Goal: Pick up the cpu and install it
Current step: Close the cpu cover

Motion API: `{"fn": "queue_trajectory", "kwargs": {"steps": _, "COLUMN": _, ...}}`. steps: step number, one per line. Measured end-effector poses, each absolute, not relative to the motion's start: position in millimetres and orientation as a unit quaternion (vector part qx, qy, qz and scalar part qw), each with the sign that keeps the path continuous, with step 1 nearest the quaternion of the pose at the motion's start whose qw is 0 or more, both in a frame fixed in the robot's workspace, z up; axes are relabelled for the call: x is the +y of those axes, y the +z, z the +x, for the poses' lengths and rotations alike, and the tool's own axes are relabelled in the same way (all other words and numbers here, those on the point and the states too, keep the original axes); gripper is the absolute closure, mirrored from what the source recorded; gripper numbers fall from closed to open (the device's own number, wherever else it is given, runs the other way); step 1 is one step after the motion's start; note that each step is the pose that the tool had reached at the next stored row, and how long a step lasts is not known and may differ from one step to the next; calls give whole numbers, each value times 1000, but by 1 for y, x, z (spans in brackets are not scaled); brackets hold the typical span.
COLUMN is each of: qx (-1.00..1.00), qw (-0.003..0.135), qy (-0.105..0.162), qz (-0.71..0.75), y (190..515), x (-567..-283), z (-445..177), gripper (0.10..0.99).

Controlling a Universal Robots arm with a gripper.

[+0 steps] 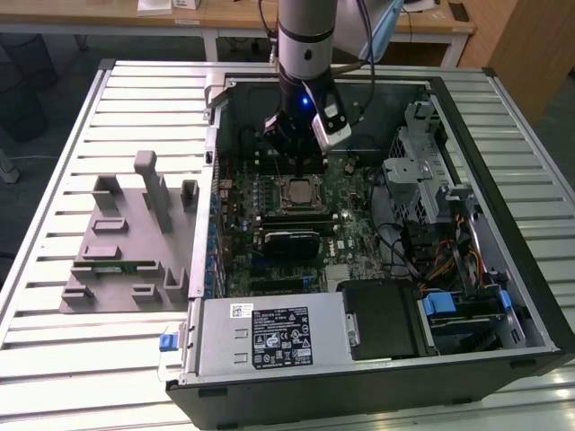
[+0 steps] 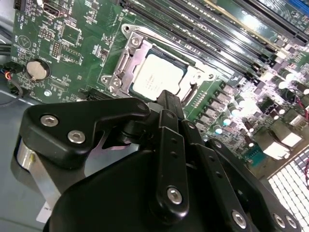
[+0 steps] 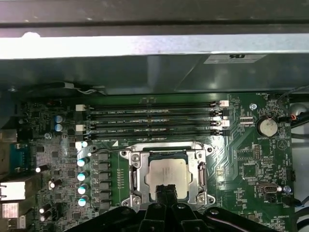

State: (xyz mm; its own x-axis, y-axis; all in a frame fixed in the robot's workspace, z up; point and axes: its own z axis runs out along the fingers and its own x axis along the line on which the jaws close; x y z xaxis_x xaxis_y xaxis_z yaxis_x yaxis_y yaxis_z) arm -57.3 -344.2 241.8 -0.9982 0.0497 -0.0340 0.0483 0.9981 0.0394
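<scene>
The small square silver-topped cpu [image 3: 166, 175] lies seated in the metal socket frame [image 3: 133, 176] on the green motherboard [image 3: 251, 169], inside an open black computer case [image 1: 269, 404] on the slatted grey worktop [image 1: 54, 180]; the arm's black pincer [image 3: 166, 187] hangs over the chip's edge, fingers drawn narrow together, gripping nothing

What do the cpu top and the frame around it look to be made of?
The cpu: pale silver lid with a dull, even sheen, likely plated metal. The socket frame: bright bare metal, probably steel, going by its glints and the screw heads at its corners.
</scene>
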Motion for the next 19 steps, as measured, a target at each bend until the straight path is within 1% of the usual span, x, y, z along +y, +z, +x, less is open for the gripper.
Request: {"fn": "queue_trajectory", "kwargs": {"steps": 19, "qx": 999, "qw": 17, "qy": 19, "qz": 25, "y": 230, "x": -344, "z": -46, "gripper": 980}}
